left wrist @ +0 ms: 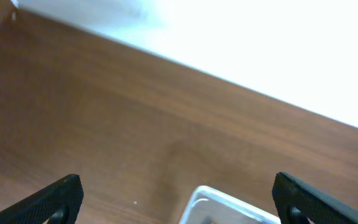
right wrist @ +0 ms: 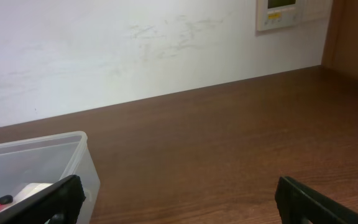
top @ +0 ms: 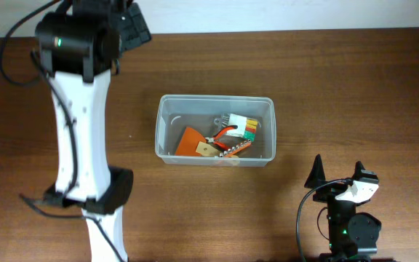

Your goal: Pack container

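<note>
The clear plastic container [top: 167, 124] sits mid-table, holding an orange tool, a red-handled tool and a white piece with coloured stripes. A corner of it shows in the left wrist view [left wrist: 207, 200] and in the right wrist view [right wrist: 39, 155]. My left gripper [left wrist: 178, 198] is open and empty, raised at the far left of the table; in the overhead view its fingers are hidden behind the arm. My right gripper [top: 337, 176] is open and empty near the front edge, right of the container; it also shows in the right wrist view [right wrist: 179, 199].
The wooden table [top: 340, 80] ends at a white wall at the back. The left arm's white body [top: 86, 138] stands left of the container. A wall panel [right wrist: 284, 12] shows in the right wrist view.
</note>
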### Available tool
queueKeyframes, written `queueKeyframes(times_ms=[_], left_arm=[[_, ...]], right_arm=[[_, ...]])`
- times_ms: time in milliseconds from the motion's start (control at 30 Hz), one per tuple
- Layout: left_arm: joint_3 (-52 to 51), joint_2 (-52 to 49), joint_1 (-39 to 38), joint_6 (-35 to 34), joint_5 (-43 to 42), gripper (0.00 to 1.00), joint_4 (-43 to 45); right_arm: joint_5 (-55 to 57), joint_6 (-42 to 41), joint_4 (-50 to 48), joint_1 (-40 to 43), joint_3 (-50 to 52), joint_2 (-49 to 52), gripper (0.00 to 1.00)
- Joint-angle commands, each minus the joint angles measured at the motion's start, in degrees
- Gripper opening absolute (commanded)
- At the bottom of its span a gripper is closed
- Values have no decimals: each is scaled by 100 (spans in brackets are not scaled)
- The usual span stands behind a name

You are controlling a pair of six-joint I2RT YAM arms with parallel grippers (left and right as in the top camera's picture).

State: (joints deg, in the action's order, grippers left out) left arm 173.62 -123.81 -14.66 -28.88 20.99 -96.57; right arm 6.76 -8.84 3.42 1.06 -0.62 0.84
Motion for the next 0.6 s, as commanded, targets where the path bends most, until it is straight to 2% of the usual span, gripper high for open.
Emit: queueKeyframes(times_ms=[0, 167, 367, 567], left_arm=[[-28, 592, -166, 70, 540, 99, 90], [-1121, 1460, -260, 66, 625, 99, 872], [-3963, 3185, -254, 72, 634, 99, 2907], [-6435, 4828, -203, 74, 737, 99, 4022]], right_arm=[[-35, -20, 63, -26, 31, -63, 99], [-37, -20, 63, -26, 31, -63, 99], [-35, -20, 63, -26, 31, -63, 99], [-35, -20, 61, -26, 31, -63, 99]])
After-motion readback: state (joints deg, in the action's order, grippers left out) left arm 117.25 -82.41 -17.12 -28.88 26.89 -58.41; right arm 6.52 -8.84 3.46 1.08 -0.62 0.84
